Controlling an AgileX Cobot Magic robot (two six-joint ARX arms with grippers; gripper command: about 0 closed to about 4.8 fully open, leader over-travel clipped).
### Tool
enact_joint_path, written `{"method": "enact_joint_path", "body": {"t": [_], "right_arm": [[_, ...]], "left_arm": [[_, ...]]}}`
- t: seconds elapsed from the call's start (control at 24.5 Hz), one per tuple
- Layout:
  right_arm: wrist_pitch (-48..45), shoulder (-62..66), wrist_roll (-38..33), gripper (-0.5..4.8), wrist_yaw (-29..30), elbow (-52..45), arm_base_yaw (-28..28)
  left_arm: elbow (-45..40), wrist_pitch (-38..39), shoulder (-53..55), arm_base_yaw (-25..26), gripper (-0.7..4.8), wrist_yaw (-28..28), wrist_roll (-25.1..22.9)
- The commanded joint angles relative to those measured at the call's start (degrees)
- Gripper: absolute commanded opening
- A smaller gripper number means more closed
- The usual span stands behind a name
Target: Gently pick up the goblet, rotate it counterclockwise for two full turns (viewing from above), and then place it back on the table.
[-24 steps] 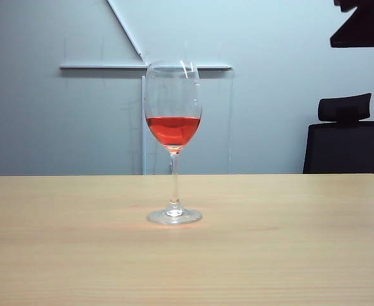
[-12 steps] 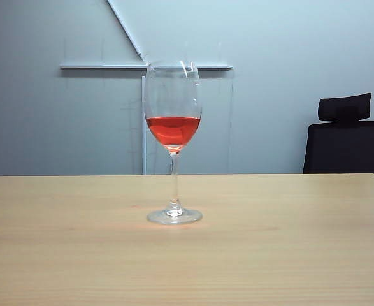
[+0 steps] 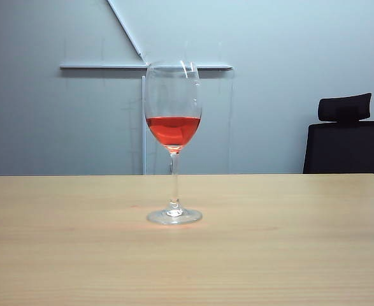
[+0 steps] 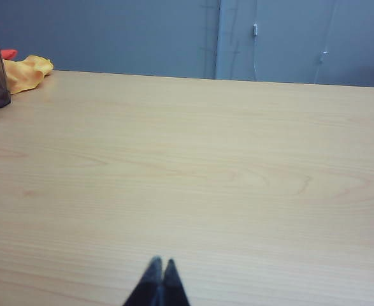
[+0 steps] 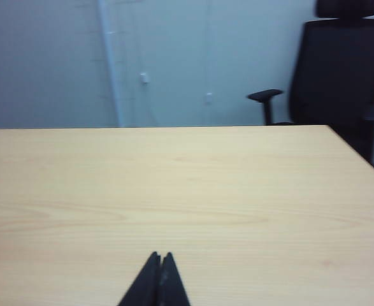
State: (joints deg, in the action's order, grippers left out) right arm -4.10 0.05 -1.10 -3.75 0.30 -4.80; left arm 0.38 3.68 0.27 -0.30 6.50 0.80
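The tall clear goblet holding red liquid stands upright mid-way across the tan wood-grain counter. The left gripper and right gripper hover low, pinched together, empty. A careless brush could topple it.

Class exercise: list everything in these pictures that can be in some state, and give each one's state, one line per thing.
goblet: upright on the table, holding red liquid, nothing gripping it
table: flat, bearing the goblet
left gripper: shut, empty, over bare table
right gripper: shut, empty, over bare table
office chair: unoccupied, beyond the table
yellow cloth: crumpled at the table's far edge
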Motion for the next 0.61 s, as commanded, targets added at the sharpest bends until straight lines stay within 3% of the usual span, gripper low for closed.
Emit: {"method": "enact_joint_path", "body": {"t": [0.04,0.2,0.33,0.61], "right_arm": [[-1.3,-0.1,-0.4,-0.06,4.4,-0.3,2.9],[-1.3,-0.1,-0.4,-0.06,6.1,-0.3,5.5],[-1.2,-0.1,-0.3,-0.06,3.4,-0.3,5.5],[-1.0,-0.1,-0.2,-0.06,3.5,-0.3,5.7]], "left_arm": [[0.1,-0.7,0.1,0.0,-0.05,-0.1,-0.3],[0.1,-0.7,0.1,0.0,-0.05,-0.1,-0.3],[0.1,-0.7,0.1,0.0,-0.05,-0.1,-0.3],[0.1,-0.7,0.1,0.0,-0.05,-0.1,-0.3]]}}
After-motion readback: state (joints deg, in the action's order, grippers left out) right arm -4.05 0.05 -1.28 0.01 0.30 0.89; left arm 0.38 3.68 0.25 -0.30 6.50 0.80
